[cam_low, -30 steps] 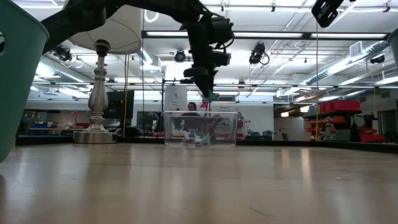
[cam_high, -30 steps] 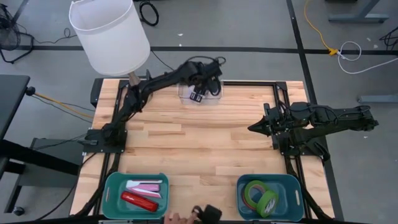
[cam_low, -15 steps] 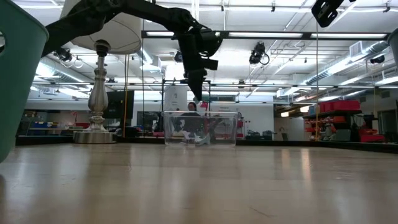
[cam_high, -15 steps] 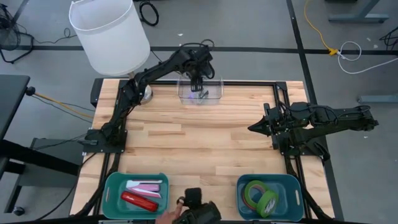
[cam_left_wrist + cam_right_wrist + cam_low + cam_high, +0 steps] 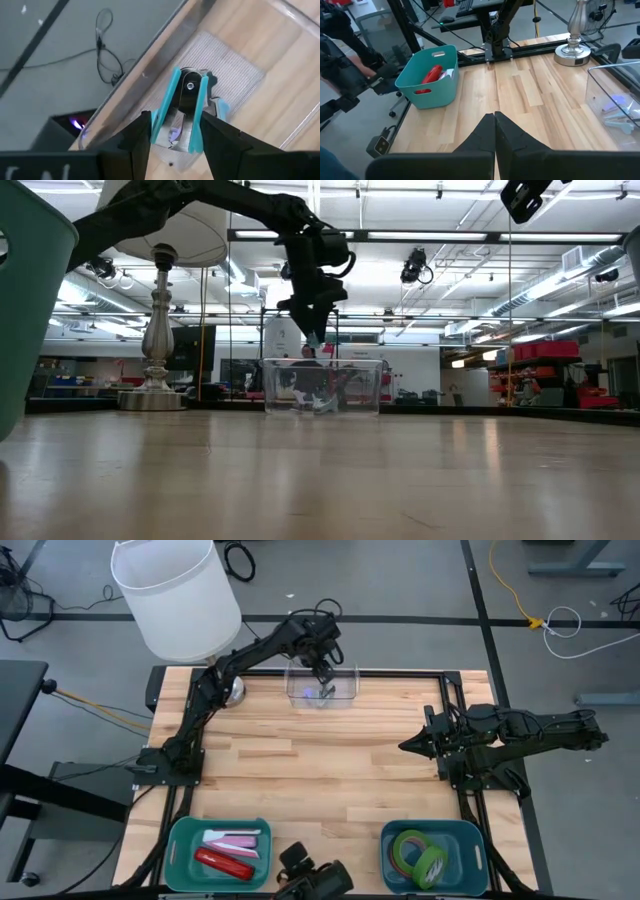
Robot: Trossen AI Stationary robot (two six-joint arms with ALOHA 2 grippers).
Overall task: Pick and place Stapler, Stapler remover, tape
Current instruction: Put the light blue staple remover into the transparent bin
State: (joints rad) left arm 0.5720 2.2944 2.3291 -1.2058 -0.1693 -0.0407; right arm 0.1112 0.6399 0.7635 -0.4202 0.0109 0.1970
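My left gripper (image 5: 324, 672) hangs over the clear box (image 5: 322, 688) at the table's far edge, shut on the teal staple remover (image 5: 187, 95). In the low view the staple remover (image 5: 314, 340) shows just above the box (image 5: 322, 387). The red stapler (image 5: 225, 863) lies in the left teal bin (image 5: 180, 845) at the near edge. The green tape rings (image 5: 412, 848) lie in the right teal bin (image 5: 470, 840). My right gripper (image 5: 405, 746) waits shut above the table's right side. My left gripper pinches the staple remover between its two fingers, one finger (image 5: 137, 135) on the outer face of each teal handle (image 5: 159, 117). The fingers slant down from above. The staple remover is lifted clear above the box, its riveted end (image 5: 190, 86) pointing away from the fingers.
A few small bluish things (image 5: 620, 120) lie inside the clear box. A lamp with a white shade (image 5: 175, 595) stands at the far left corner, on a silver base (image 5: 155, 395). A person holding a dark device (image 5: 310, 880) is at the near edge between the bins.
My left gripper has swung toward the table's left and far edge above the clear box and rolled about its own axis, keeping the staple remover in its fingers. The dark device at the near edge has shifted.
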